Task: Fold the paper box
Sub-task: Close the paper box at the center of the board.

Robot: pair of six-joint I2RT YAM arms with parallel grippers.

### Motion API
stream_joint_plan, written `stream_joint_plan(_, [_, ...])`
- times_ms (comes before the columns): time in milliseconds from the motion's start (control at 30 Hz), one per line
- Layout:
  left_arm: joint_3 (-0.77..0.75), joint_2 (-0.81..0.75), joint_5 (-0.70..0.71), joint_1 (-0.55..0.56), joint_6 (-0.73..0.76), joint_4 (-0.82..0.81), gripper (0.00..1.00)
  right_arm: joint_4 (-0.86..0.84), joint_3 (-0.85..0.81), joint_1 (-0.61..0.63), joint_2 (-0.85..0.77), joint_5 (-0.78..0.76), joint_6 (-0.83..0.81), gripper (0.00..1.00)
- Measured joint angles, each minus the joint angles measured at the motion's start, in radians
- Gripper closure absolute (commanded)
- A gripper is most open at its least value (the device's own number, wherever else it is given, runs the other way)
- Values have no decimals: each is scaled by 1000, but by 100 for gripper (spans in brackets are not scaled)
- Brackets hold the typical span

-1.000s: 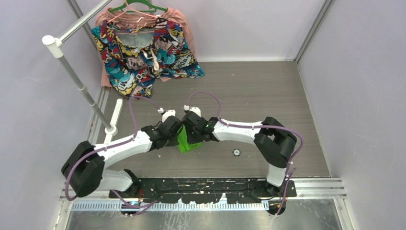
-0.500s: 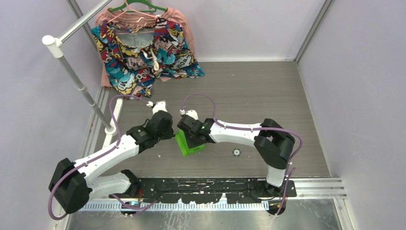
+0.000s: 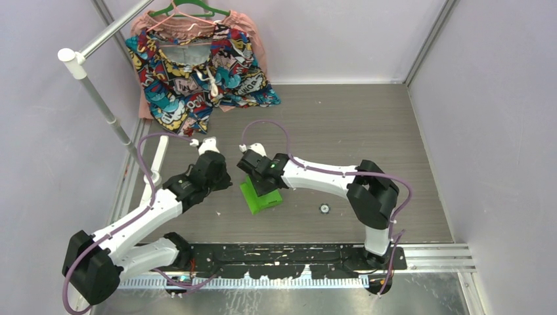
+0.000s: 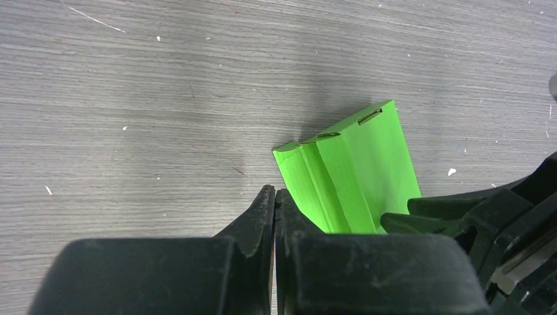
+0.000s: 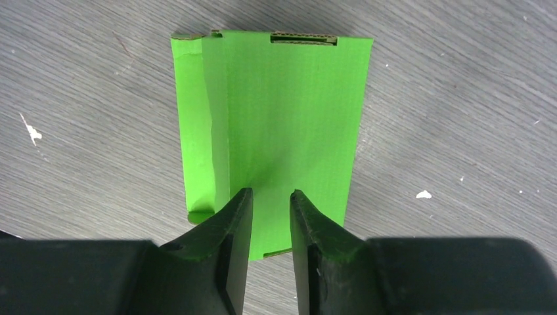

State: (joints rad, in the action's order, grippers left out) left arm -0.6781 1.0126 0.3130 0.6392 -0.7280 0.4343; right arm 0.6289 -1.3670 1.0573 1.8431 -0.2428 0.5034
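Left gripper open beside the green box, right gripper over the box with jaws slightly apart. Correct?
One error: the left gripper is shut, its fingers pressed together with nothing between them, as the left wrist view shows. The rest holds: it sits beside the paper box, and the right gripper is over the box with jaws slightly apart.

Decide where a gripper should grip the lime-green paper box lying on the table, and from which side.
Pinch the paper box across its two long sides, near mid-length, coming straight down. It lies flat with those sides straight and parallel; the short ends show thin tabs that would probably buckle.
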Motion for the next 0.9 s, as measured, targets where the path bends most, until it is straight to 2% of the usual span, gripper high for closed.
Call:
stream_joint_plan(367, [16, -1, -11, -5, 0, 9, 100, -19, -21, -32, 90, 27, -31, 71])
stream_joint_plan(467, [21, -1, -11, -5, 0, 9, 100, -63, -8, -32, 89, 41, -31, 75])
stream_joint_plan(667, [32, -15, -12, -6, -2, 12, 100, -161, 59, -32, 50, 43, -26, 75])
stream_joint_plan(900, [35, -1, -34, -6, -7, 9, 100, -148, 82, -24, 26, 26, -41, 75])
